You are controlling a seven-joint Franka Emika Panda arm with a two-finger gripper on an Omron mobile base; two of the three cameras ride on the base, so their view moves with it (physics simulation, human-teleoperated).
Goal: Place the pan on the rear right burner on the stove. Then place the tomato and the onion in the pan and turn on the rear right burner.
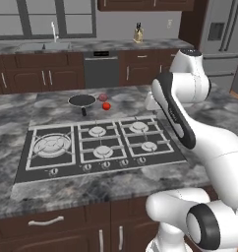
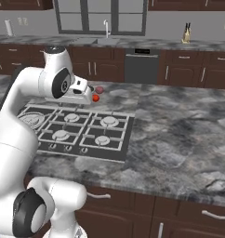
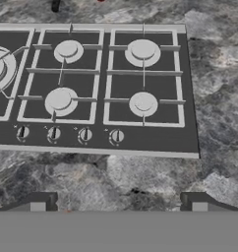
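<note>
The pan sits on the marble counter behind the stove, its short black handle pointing toward the cooktop. Just right of the pan lie the onion and, nearer the stove, the tomato; both also appear in the right base view, onion and tomato. The rear right burner is bare. My gripper hangs open and holds nothing above the counter in front of the stove's knob row. From there it looks across the cooktop.
A large multi-ring burner takes the stove's left end. On the back counter are a sink with faucet and a knife block. A dishwasher and a fridge stand beyond.
</note>
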